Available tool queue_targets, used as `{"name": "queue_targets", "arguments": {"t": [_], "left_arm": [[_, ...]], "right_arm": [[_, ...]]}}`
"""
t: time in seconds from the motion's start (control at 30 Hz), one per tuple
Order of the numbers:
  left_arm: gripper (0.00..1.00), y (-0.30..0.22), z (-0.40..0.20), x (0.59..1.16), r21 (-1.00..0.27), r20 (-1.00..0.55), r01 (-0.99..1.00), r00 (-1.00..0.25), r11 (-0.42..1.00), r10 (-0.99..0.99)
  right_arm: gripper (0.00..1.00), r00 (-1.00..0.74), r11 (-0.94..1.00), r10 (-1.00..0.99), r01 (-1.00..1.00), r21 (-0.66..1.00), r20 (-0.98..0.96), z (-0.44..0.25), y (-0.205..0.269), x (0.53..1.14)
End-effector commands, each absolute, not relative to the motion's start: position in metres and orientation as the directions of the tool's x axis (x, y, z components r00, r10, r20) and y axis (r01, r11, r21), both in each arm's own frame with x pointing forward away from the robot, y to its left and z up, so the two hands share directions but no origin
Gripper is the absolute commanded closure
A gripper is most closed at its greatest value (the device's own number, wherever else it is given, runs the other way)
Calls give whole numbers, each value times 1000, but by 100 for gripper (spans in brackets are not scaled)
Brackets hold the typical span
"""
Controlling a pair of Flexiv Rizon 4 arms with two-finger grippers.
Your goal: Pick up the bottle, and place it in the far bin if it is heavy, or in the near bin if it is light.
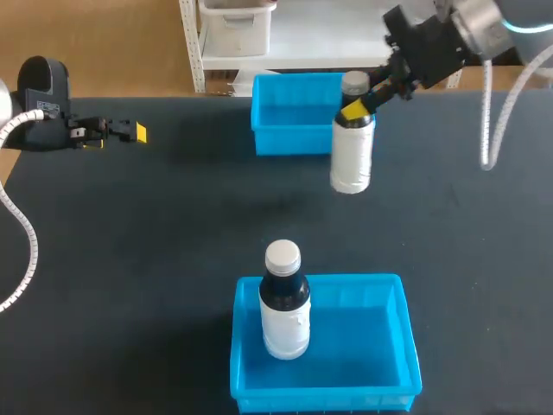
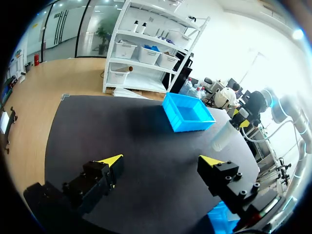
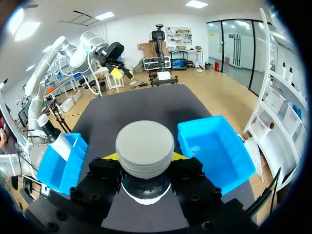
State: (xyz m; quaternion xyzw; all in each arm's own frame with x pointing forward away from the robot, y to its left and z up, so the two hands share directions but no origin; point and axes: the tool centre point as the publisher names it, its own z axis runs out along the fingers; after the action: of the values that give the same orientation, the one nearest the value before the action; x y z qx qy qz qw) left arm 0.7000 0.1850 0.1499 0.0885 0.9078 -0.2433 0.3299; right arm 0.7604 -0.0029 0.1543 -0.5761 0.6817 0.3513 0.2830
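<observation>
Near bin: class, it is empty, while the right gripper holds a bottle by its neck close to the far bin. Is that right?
Not quite. The near bin is not empty: the head view shows a second bottle standing upright in it. The rest holds: the right gripper holds a bottle by its neck close to the far bin.

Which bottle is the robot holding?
The lifted bottle by the far bin, pinched at its neck by the right gripper; the other bottle stands in the near bin.
</observation>
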Motion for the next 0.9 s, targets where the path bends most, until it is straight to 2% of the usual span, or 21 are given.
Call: {"name": "queue_targets", "arguments": {"t": [0.03,0.53,0.9], "left_arm": [[0,185,150,700,-383,-642,321,-767,866,0],[0,185,150,700,-383,-642,321,-767,866,0],[0,185,150,700,-383,-642,321,-767,866,0]], "right_arm": [[73,-189,168,-582,-980,110,-791,176,-35,749],[76,-188,229,-601,-972,59,-776,217,-89,805],[77,-122,180,-607,-984,13,-786,237,-75,874]]}}
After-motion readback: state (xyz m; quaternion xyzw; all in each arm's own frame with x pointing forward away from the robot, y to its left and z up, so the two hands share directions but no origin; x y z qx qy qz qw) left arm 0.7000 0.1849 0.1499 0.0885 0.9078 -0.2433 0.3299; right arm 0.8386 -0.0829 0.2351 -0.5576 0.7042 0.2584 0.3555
